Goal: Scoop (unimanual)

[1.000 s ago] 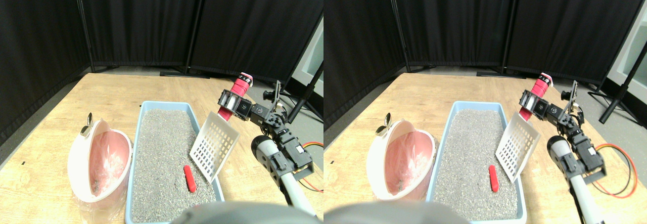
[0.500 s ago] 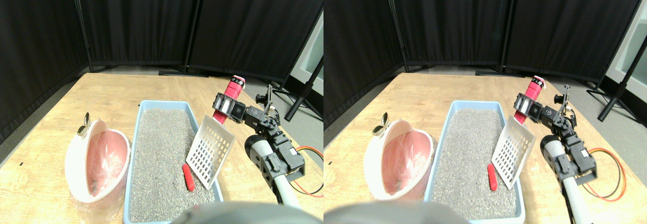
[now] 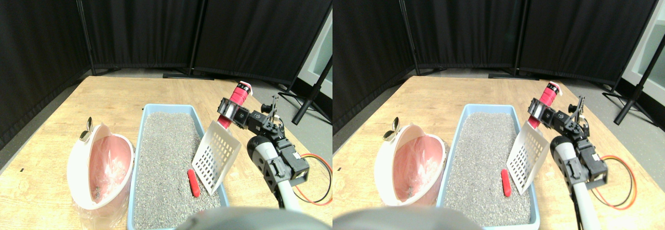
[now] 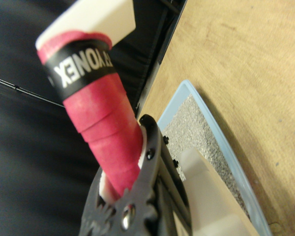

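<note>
In the stereo view the right gripper (image 3: 232, 111) sits right of centre in the frame, clenched around the red-wrapped handle (image 3: 235, 101) of a white slotted scoop (image 3: 216, 155). The handle slants up toward the upper right, its white-capped end standing clear above the jaws. The scoop's blade hangs below the gripper, steeply tilted, with its lower edge down at the grey litter (image 3: 169, 157) along the right wall of the light blue litter tray (image 3: 136, 160). A small red object (image 3: 194, 183) lies on the litter in the lower middle of the frame, just left of the blade's lower edge; whether blade and object touch cannot be told from here.

At lower left of the frame a white bin with a pink liner (image 3: 100, 166) rests against the tray's left wall, tipped so that its opening faces the camera (a few dark specks lie at its bottom). A metal clip (image 3: 87, 131) stands on its upper rim. Everything sits on a wooden floor (image 3: 119, 92), with black curtains (image 3: 140, 22) across the top of the frame and a red cable (image 3: 314, 180) looping at lower right behind the manipulator.

In the wrist view the red handle (image 4: 96, 123) fills the middle, entering the dark jaw frame at the bottom, with a black band near its white end. The tray's blue rim (image 4: 221, 142) and a strip of litter (image 4: 196, 128) show at right, above the pale back of the scoop (image 4: 211, 196)
</note>
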### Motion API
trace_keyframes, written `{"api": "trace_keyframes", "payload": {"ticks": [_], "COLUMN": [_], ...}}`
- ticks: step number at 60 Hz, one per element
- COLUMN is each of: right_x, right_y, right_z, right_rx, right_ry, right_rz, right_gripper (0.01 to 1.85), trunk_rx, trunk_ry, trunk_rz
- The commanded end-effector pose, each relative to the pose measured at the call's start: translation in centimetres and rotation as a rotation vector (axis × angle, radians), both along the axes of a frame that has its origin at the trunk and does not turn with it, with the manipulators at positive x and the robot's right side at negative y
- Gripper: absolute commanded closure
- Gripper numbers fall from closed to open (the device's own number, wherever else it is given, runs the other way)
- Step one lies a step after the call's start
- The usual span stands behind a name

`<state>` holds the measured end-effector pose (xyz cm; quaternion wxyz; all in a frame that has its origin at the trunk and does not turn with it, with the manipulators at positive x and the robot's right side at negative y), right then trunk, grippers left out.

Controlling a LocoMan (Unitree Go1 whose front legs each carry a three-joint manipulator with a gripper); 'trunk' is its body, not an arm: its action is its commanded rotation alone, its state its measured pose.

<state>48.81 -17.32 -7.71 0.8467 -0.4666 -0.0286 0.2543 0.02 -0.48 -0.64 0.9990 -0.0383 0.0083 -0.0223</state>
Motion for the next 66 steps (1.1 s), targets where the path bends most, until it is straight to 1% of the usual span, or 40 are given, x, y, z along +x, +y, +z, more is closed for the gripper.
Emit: {"api": "trace_keyframes", "payload": {"ticks": [1,6,11,12,13,14,16,20,24,26,29,31,32,34,35,37,38,40,41,43,44,45,47,48,52,54,56,58,61,64,66], "right_x": [0.0,0.1,0.2,0.2,0.0,-0.1,-0.1,-0.1,0.1,0.3,0.3,0.3,0.2,-0.2,-0.2,-0.6,-0.8,-1.1,-1.3,-1.5,-2.0,-2.3,-2.7,-2.7,-3.7,-3.9,-3.9,-3.9,-3.6,-3.2,-2.8], "right_y": [0.6,0.6,0.9,1.0,1.3,1.4,1.5,1.6,1.5,1.4,1.4,1.4,1.4,1.6,1.6,1.8,1.9,2.0,2.2,2.4,2.8,3.0,3.4,3.4,4.4,4.7,4.8,4.9,4.9,4.8,4.5], "right_z": [0.9,0.8,-0.1,-0.4,-0.7,-0.8,-1.1,-2.1,-2.9,-3.2,-3.6,-4.1,-4.5,-5.6,-5.6,-6.5,-7.1,-8.2,-8.8,-9.1,-10.3,-10.8,-11.5,-11.5,-12.4,-12.6,-12.7,-12.8,-12.4,-12.1,-11.6], "right_rx": [-0.051,-0.051,-0.058,-0.062,-0.074,-0.072,-0.058,-0.026,-0.026,-0.027,-0.008,0.007,0.020,0.015,0.015,0.037,0.057,0.099,0.111,0.112,0.156,0.163,0.191,0.191,0.249,0.262,0.280,0.301,0.359,0.387,0.445], "right_ry": [-0.097,-0.084,-0.065,-0.056,-0.040,-0.035,-0.027,0.019,0.027,0.026,0.041,0.054,0.062,0.072,0.072,0.096,0.123,0.134,0.149,0.159,0.197,0.207,0.227,0.227,0.286,0.305,0.315,0.319,0.326,0.314,0.294], "right_rz": [0.053,0.051,0.077,0.072,0.044,0.042,0.052,0.067,0.075,0.083,0.082,0.112,0.128,0.126,0.126,0.110,0.084,0.095,0.096,0.094,0.108,0.129,0.137,0.137,0.097,0.076,0.065,0.052,0.013,0.004,-0.012], "right_gripper": [1.81,1.81,1.81,1.81,1.81,1.81,1.81,1.81,1.81,1.81,1.81,1.81,1.81,1.81,1.81,1.81,1.81,1.81,1.81,1.81,1.81,1.81,1.81,1.81,1.81,1.81,1.81,1.81,1.81,1.81,1.81], "trunk_rx": [-0.020,-0.024,-0.026,-0.026,-0.025,-0.025,-0.026,-0.028,-0.030,-0.033,-0.035,-0.036,-0.038,-0.040,-0.040,-0.042,-0.042,-0.042,-0.041,-0.041,-0.041,-0.041,-0.041,-0.041,-0.043,-0.041,-0.043,-0.044,-0.045,-0.045,-0.046], "trunk_ry": [-0.009,-0.008,-0.006,-0.006,-0.005,-0.004,-0.003,-0.001,0.001,-0.002,0.002,0.004,0.004,0.008,0.008,0.011,0.012,0.012,0.017,0.017,0.017,0.020,0.021,0.021,0.027,0.026,0.029,0.028,0.027,0.029,0.028], "trunk_rz": [-0.004,-0.003,0.000,0.000,-0.001,-0.002,-0.001,0.001,0.001,0.003,0.004,0.004,0.006,0.008,0.008,0.011,0.013,0.013,0.014,0.016,0.016,0.018,0.021,0.021,0.022,0.022,0.024,0.025,0.027,0.027,0.027]}}
